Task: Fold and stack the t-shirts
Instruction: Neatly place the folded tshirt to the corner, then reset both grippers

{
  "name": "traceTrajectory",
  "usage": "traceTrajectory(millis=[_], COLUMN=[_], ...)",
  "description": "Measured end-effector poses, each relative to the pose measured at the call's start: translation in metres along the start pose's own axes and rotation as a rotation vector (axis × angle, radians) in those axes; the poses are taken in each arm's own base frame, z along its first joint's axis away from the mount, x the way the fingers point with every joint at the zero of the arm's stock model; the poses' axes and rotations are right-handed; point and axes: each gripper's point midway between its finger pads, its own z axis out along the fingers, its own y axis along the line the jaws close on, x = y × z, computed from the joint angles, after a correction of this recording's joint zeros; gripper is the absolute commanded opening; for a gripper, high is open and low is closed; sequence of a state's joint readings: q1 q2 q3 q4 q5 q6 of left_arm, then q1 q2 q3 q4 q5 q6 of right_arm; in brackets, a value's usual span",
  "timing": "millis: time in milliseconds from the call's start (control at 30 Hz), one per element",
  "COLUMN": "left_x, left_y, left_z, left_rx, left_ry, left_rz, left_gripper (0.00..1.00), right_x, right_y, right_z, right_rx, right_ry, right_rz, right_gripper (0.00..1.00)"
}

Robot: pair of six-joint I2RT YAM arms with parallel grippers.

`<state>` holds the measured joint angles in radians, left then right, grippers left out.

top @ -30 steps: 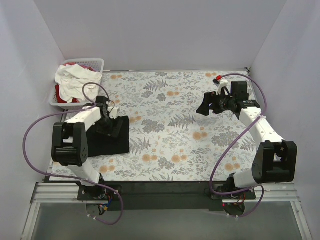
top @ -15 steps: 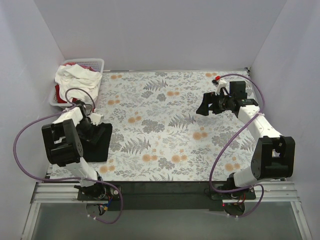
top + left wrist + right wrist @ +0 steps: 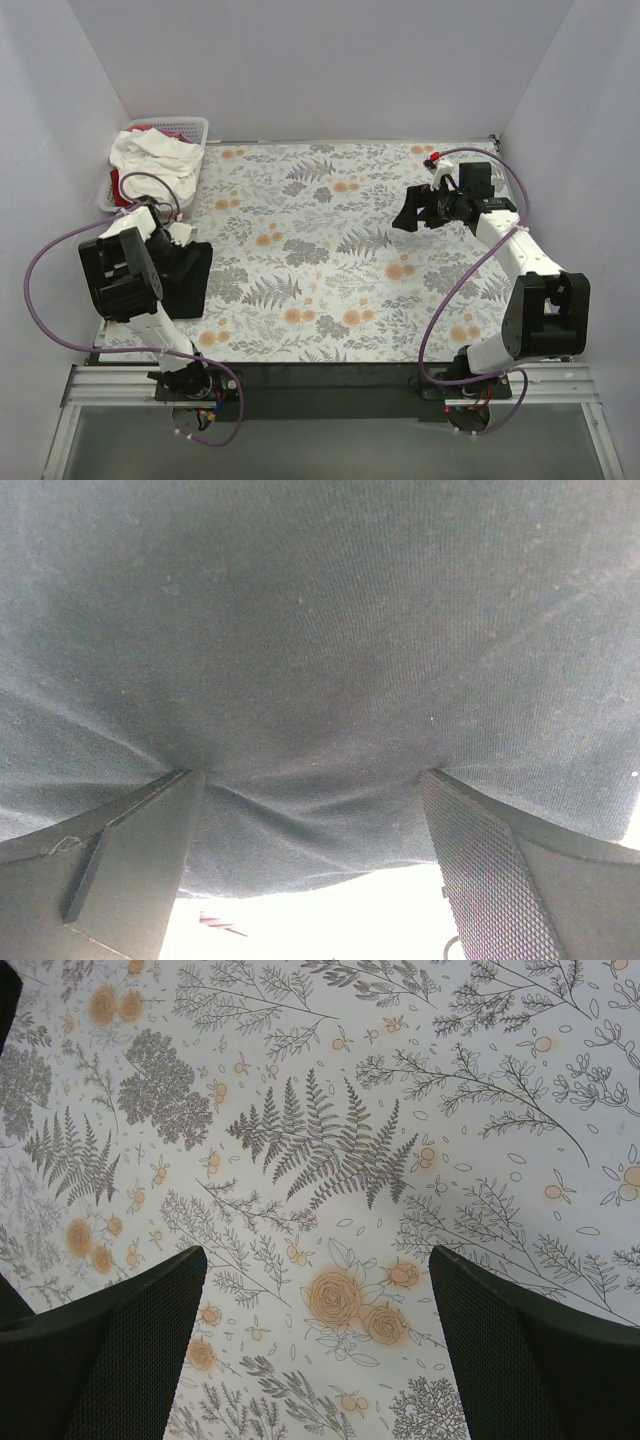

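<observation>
The folded black t-shirt (image 3: 188, 282) lies at the table's left edge. My left gripper (image 3: 176, 240) rests on it. In the left wrist view the black t-shirt (image 3: 320, 630) fills the frame, and my left gripper (image 3: 310, 775) is open with its jaws wide apart and pressed against the fabric. A white t-shirt (image 3: 150, 152) and a red t-shirt (image 3: 122, 186) lie heaped in the basket. My right gripper (image 3: 405, 214) is open and empty above the right side of the table, and its wrist view (image 3: 315, 1250) shows only the floral cloth between its jaws.
A white slotted basket (image 3: 196, 123) stands at the back left corner. A floral cloth (image 3: 340, 260) covers the table. White walls close in the left, back and right sides. A purple cable loops beside my left arm.
My left arm has swung left and taken the folded black t-shirt with it, from left of centre to the table's left edge. The right arm has barely moved.
</observation>
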<state>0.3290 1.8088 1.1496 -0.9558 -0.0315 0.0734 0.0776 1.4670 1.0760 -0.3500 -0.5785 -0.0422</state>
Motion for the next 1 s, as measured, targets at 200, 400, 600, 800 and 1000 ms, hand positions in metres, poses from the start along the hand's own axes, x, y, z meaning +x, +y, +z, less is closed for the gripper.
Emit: traceTrajectory(millis=[200,400,600,800,1000], left_x=[-0.012,-0.071,-0.162,-0.246,-0.269], left_y=[0.006,0.043,0.002,-0.146,-0.225], left_z=[-0.015,-0.09,-0.199,-0.242,-0.195], left_rx=[-0.011,-0.157,-0.288,-0.113,0.068], left_ry=[-0.063,-0.272,-0.579,-0.816,-0.806], left_rz=[0.011,-0.001,0.053,0.152,0.111], left_gripper=[0.92,0.93,0.93,0.94,0.94], right_x=[-0.001,-0.008,-0.02,-0.025,0.004], right_y=[0.001,0.003,0.006,0.005,-0.003], right_z=[0.0,-0.003,-0.013,-0.033,-0.047], right_rx=[-0.009,-0.016,0.0,0.07,0.15], right_ry=[-0.002,-0.015,-0.052,-0.067,-0.035], right_rz=[0.0,-0.011,-0.064,-0.136,-0.186], right_gripper=[0.99,0.98,0.98,0.99,0.98])
